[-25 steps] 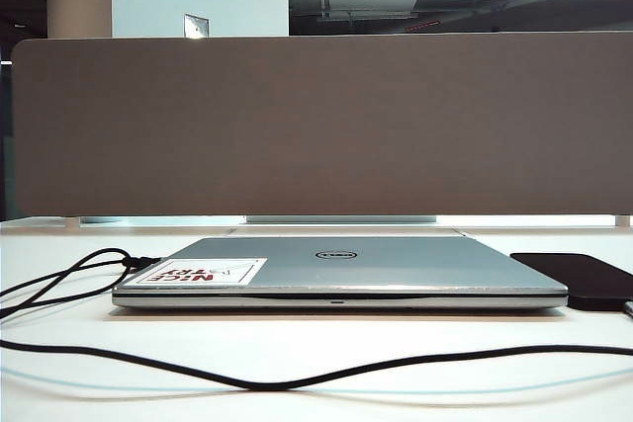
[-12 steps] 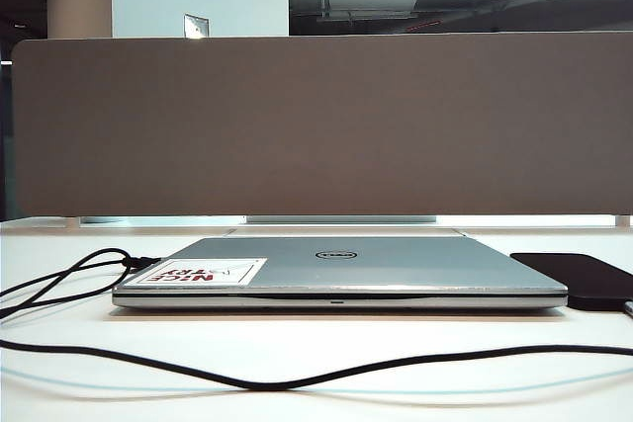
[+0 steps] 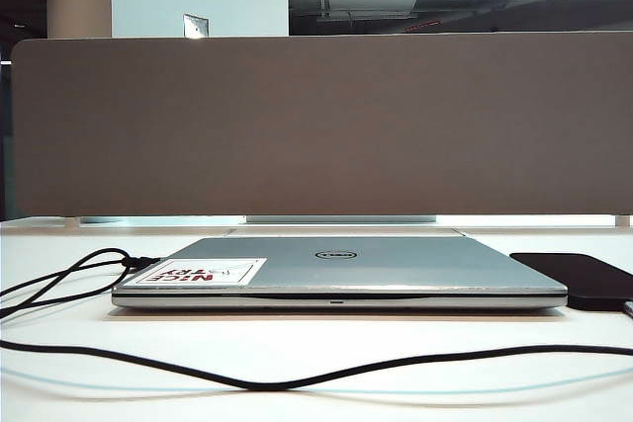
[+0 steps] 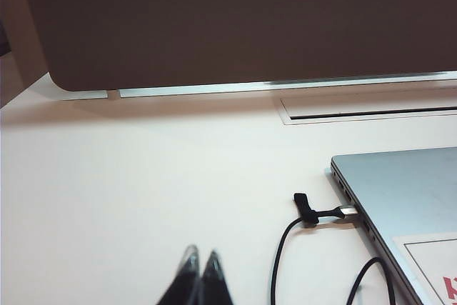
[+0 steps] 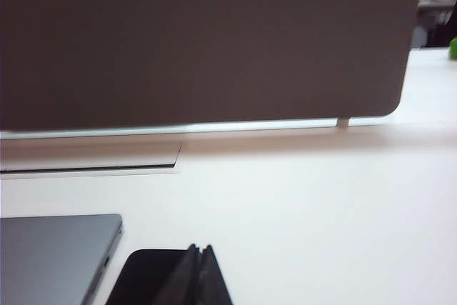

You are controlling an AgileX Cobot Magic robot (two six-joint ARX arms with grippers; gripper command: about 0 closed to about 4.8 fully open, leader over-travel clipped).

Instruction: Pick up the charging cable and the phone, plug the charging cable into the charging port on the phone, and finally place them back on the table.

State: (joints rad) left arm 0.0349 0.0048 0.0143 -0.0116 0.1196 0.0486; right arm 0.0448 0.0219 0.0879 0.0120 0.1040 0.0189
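Observation:
The phone (image 3: 579, 279), a glossy black slab, lies flat on the white table (image 3: 415, 338) just right of the laptop. The charging cable (image 3: 297, 382) snakes across the table's front from the left edge to the right edge; its connector tip is out of view. Neither arm shows in the exterior view. In the right wrist view my right gripper (image 5: 200, 249) is shut and empty, with the phone (image 5: 146, 276) just beyond its fingertips. In the left wrist view my left gripper (image 4: 201, 256) is shut and empty over bare table, left of the laptop.
A closed silver Dell laptop (image 3: 336, 269) with a red-and-white sticker sits mid-table. A second thin black cord (image 4: 278, 262) loops at its left side and meets its edge with a plug (image 4: 348, 211). A grey-brown divider panel (image 3: 316, 126) walls the back.

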